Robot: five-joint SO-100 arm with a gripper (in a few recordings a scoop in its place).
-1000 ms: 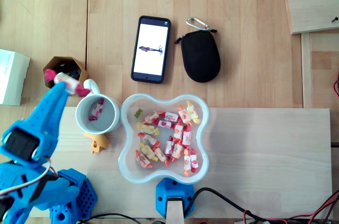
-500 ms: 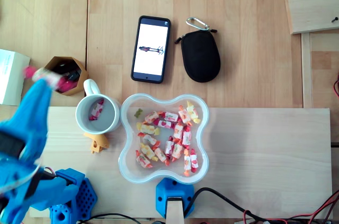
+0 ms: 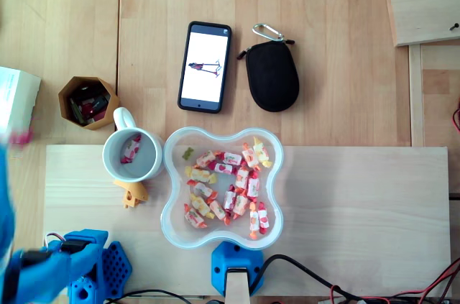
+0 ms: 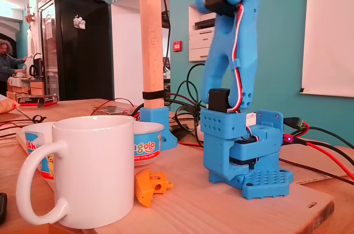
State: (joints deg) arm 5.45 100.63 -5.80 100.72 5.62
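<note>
In the overhead view my blue arm has swung to the far left edge, and its gripper shows as a blur there. A pink-and-white wrapped candy is pinched at the tip, blurred by motion, left of the brown hexagonal cup. The white mug holds one wrapped candy. Beside it stands the clear lobed bowl with several wrapped candies. In the fixed view the mug stands in front, with the arm's base to its right.
A phone and a black pouch lie behind the bowl. A white box sits at the left edge. An orange plastic piece lies by the mug. A wooden post rises behind the bowl. A person stands far left.
The arm has swung left with the candy, from over the mug's handle past the brown cup to the picture's left edge. Everything on the table stays put.
</note>
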